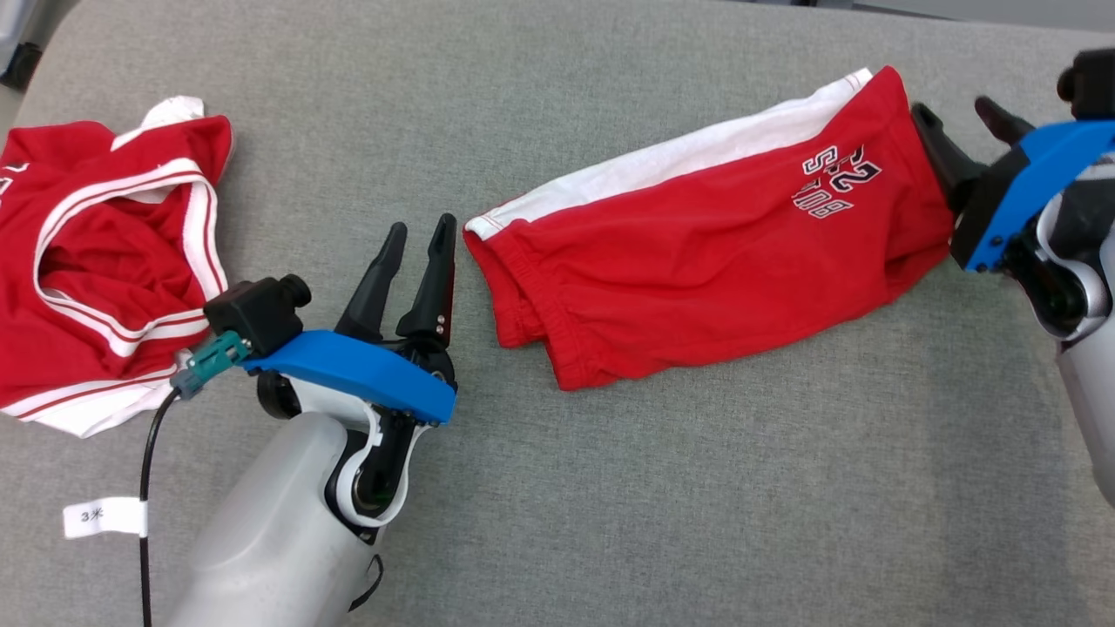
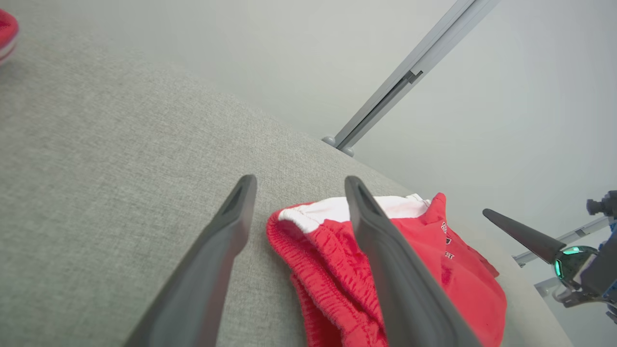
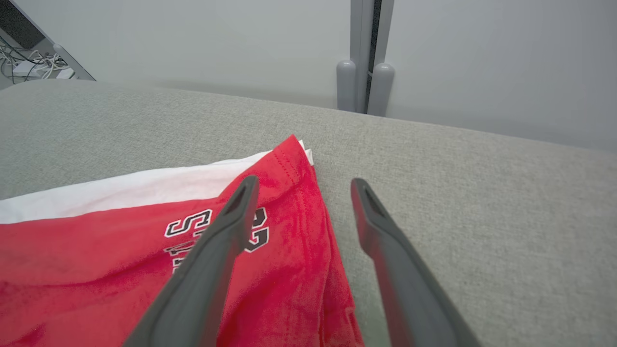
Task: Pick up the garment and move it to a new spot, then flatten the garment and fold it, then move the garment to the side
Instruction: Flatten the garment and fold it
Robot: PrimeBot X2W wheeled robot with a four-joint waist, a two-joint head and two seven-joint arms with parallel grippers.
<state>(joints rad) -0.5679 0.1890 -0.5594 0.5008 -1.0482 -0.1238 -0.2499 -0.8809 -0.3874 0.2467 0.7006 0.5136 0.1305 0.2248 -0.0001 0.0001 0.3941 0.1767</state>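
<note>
The shorts lay folded lengthwise. My left gripper and right gripper flanked their ends, jaws wide, holding nothing. I judged only the sideways move remained.

The shorts are coloured red, with a white side stripe and white, black-edged lettering. The red jersey is edged in white bands.

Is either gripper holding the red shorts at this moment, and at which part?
Nothing is held. The left gripper and the right gripper are both open, one at each end of the red shorts, which lie on the grey surface.
</note>
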